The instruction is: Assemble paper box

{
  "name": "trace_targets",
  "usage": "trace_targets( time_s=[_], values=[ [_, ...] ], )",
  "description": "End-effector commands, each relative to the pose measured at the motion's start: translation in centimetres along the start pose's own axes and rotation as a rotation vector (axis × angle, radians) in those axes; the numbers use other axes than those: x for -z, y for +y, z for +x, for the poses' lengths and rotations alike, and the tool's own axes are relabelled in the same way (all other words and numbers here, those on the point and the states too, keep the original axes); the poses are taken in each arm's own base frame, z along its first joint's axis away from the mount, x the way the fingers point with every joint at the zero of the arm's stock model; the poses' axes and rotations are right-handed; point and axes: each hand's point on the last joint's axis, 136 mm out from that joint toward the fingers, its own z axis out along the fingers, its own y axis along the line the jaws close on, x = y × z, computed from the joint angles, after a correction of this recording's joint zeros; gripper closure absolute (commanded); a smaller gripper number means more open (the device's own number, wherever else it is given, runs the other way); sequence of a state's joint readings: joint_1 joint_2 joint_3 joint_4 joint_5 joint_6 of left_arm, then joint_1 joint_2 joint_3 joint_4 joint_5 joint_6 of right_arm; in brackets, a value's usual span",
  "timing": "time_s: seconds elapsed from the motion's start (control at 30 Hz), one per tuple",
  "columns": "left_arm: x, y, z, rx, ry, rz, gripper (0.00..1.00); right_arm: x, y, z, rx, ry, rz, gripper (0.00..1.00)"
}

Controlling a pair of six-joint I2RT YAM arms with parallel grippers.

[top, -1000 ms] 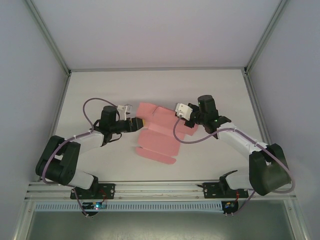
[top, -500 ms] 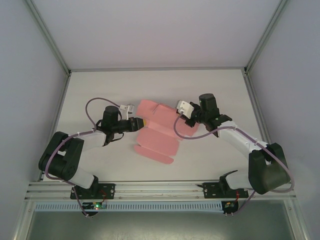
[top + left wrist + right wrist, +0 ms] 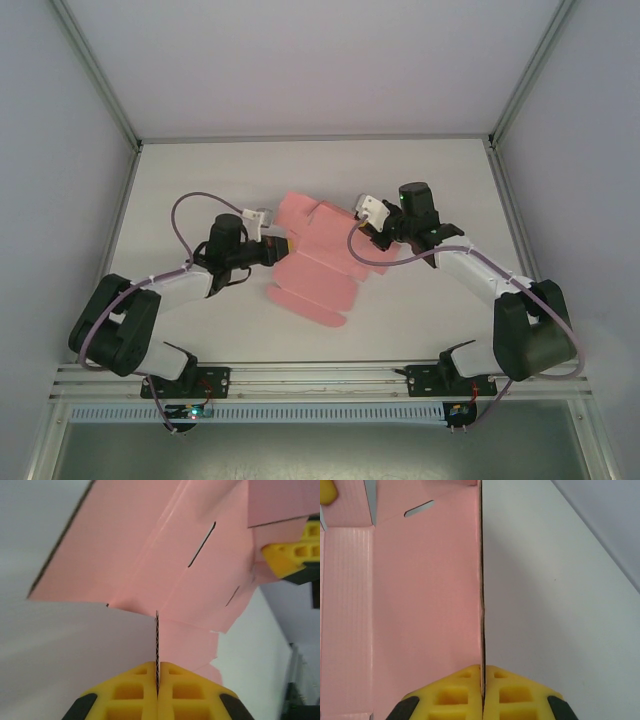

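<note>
Pinching opposite side edges, left claw and right claw hold the thin pink die-cut card sheet between them, its long axis running far-to-near across the surface.

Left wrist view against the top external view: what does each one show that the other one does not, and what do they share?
The left wrist view gives the close detail: the left gripper shut on a thin edge of the paper box, and a narrow slit cut in one panel.
The top external view gives the layout: the left arm, the right arm, the right gripper at the sheet's opposite side, and the table around the whole pink outline.
Shared: the pink card gripped from the left, with a yellow finger of the right gripper on its far side.
</note>
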State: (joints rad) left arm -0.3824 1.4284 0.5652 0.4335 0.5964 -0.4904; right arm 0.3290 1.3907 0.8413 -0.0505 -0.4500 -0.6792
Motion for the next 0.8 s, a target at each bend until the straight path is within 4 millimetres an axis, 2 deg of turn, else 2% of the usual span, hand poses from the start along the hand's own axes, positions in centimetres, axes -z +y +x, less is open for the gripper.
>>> trace_targets(
  time_s=[0.0,0.2,0.33,0.6,0.77],
  values=[
    [-0.6,-0.8,-0.6,-0.212,0.034,-0.132,0.95,0.0,0.6,-0.7,-0.030,-0.018,-0.051,1.00],
    [-2.3,-2.3,-0.5,-0.447,0.094,-0.277,0.97,-0.2,1.0,-0.8,0.003,0.013,-0.021,1.00],
    [-3.9,-3.2,-0.4,-0.594,0.129,-0.408,0.97,-0.4,2.3,-1.2,0.074,0.030,-0.015,1.00],
    [-7.7,-3.8,0.9,-0.701,0.232,-0.529,1.00,-0.5,4.1,-1.5,0.223,0.047,0.026,1.00],
    [-9.3,-4.4,1.7,-0.777,0.239,-0.606,1.00,-0.8,4.9,-0.4,0.324,0.085,0.062,1.00]
  ],
)
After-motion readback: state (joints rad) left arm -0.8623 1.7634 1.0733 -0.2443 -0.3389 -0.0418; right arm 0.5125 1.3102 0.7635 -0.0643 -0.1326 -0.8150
